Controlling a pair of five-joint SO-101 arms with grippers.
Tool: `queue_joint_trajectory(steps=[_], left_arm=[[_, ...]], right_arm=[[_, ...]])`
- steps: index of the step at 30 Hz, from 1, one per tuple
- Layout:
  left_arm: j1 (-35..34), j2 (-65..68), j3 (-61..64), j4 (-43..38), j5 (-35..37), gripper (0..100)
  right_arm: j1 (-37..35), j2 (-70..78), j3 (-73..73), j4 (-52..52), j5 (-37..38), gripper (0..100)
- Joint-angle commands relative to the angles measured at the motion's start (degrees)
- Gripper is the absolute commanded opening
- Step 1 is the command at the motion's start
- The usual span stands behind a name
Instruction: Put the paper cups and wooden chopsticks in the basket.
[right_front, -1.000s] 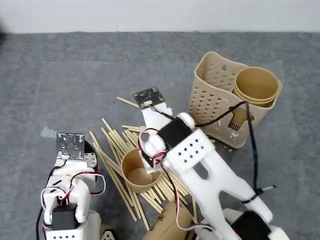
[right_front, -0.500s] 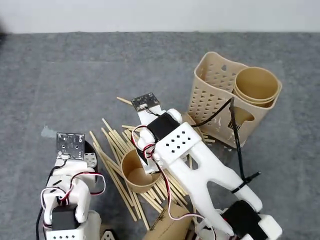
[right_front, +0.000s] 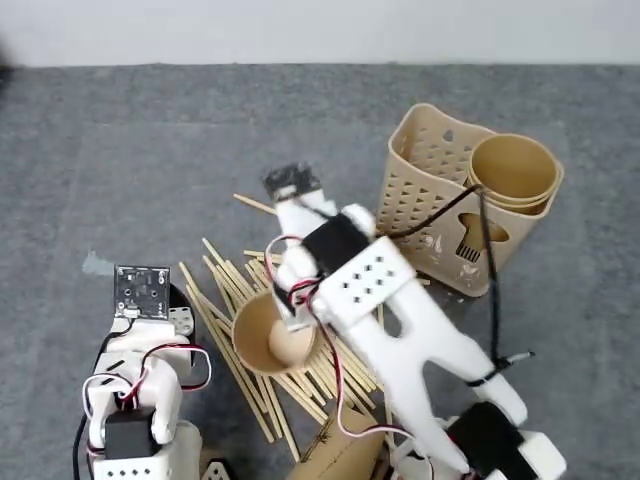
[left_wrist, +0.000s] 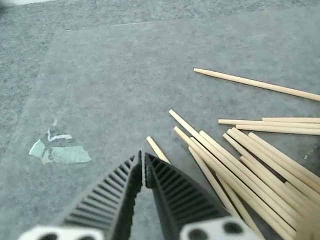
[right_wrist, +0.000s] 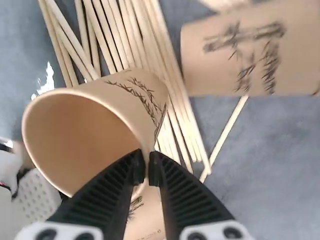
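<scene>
My right gripper (right_wrist: 146, 169) is shut on the rim of a brown paper cup (right_wrist: 90, 135), which it holds tilted above the pile of wooden chopsticks (right_wrist: 125, 45). In the high view this cup (right_front: 268, 337) hangs over the chopsticks (right_front: 245, 290) at the table's middle. The beige basket (right_front: 425, 190) stands at the right with stacked paper cups (right_front: 512, 170) inside. A second cup (right_wrist: 245, 57) lies on its side near the front edge, also seen as the lying cup (right_front: 340, 450). My left gripper (left_wrist: 143, 167) is shut and empty, just left of the nearest chopsticks (left_wrist: 240, 160).
A scrap of pale tape (left_wrist: 60, 152) is stuck to the grey mat (right_front: 150, 150) left of the left gripper. The left arm (right_front: 135, 390) sits at the front left. The mat's far and left areas are bare.
The right gripper has lifted the cup off the chopstick pile and tipped it, its mouth now facing up and to the left. The left arm has not moved.
</scene>
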Motion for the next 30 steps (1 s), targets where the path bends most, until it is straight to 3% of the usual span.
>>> queue_joint_trajectory(steps=[1, 10, 18, 24, 30], left_arm=[[-0.26, -0.88, -0.48, -1.23, -0.62, 1], [-0.26, -0.88, -0.48, -1.32, -0.70, 1], [-0.26, -0.88, -0.48, -1.32, -0.70, 1], [-0.26, -0.88, -0.40, -1.32, -0.70, 1], [-0.26, -0.88, -0.40, -1.32, -0.70, 1]], right_arm=[[4.97, -6.02, -6.24, 2.59, 4.84, 0.8], [17.98, -13.93, -20.92, 2.59, 13.71, 0.8], [36.44, -12.00, -38.77, 1.89, 18.73, 0.8], [48.57, -7.96, -41.05, -1.45, 19.60, 0.8], [53.05, -4.53, -41.05, -0.04, 19.43, 0.8]])
